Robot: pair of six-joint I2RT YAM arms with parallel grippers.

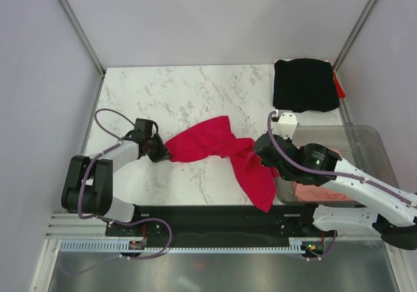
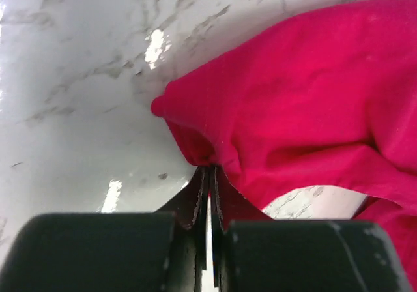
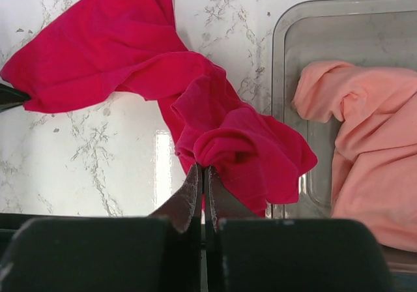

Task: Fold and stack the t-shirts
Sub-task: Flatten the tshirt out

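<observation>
Crimson t-shirt (image 1: 207, 141) lies limp on the marble table (image 1: 150, 90), your left gripper (image 2: 210, 175) clamped on its 9 o'clock corner, right gripper (image 3: 203, 175) pinching bunched cloth at 4 o'clock, and it looks soft, light stuff, so grab hems or corners, not the middle.

Overhead looks down; close wrist views share the red shirt (image 1: 202, 142).

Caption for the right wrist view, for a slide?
Right gripper pinches the red shirt beside the bin holding the pink shirt.
</observation>
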